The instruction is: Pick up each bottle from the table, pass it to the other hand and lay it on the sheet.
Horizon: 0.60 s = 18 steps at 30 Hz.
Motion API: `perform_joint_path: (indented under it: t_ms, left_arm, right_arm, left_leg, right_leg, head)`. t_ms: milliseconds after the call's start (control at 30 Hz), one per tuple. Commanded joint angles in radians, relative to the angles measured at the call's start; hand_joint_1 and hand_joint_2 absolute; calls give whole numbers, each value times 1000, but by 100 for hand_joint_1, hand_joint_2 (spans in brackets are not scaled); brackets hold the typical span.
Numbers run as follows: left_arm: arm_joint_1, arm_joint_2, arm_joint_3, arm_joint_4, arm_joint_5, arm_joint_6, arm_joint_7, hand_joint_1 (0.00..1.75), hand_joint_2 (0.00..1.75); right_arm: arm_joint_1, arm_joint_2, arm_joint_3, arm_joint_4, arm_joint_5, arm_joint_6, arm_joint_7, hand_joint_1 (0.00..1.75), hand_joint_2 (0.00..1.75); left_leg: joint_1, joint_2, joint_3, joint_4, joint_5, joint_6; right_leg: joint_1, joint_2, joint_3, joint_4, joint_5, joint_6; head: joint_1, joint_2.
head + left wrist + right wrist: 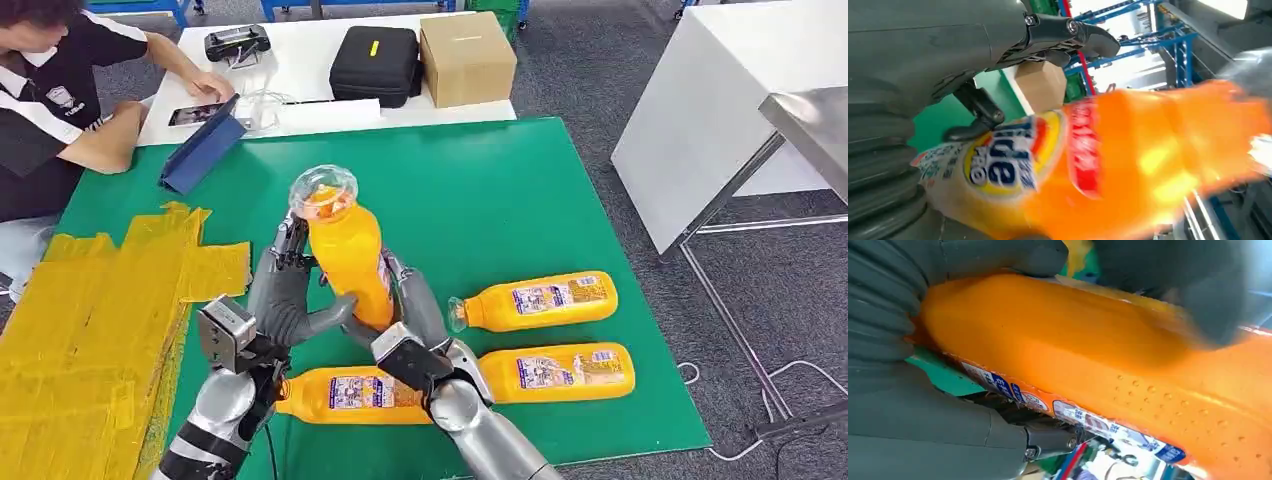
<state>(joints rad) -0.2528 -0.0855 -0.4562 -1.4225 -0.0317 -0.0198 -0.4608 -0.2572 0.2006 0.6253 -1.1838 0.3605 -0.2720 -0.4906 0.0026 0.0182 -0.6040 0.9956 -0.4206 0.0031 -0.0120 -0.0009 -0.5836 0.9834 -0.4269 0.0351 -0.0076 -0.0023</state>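
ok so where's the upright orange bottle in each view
Head view: orange bottle upright at centre, between both hands.
Left wrist view: orange bottle fills the lower right, label showing.
Right wrist view: orange bottle runs diagonally across the frame.
Shared landmark: green mat.

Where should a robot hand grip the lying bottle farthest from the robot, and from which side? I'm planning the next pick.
Grip the far bottle around its labelled middle, coming down from above with fingers across its width. It lies flat on the green mat, cap toward the robot's left, with open mat beyond it; the neck is narrower and probably slips more easily. The near-right bottle lies close on the robot's side, so a low approach from there looks cramped.
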Motion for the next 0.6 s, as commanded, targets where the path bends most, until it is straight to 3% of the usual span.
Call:
perform_joint_path:
  t_ms: [33,233,600]
  left_arm:
    - [-17,8,-4,86,20,27,8,0,175]
    - [-14,10,11,101,15,59,12,0,175]
    - [-20,7,6,107,6,69,11,0,175]
  right_arm:
    - [29,-64,36,-135,-43,-53,-17,175,175]
    - [53,-85,4,-201,-31,-92,-33,175,175]
    - [25,-80,24,-119,41,-134,1,175,175]
  left_leg:
    - [1,-3,5,1,-2,0]
    - [0,-2,3,0,-1,0]
    - [1,-2,3,0,-1,0]
  right_leg:
    - [1,-1,6,-1,-2,-1]
    - [0,0,4,-1,-1,-1]
    - [1,0,4,-1,0,-1]
  head:
    - [0,0]
    - [0,0]
    - [0,0]
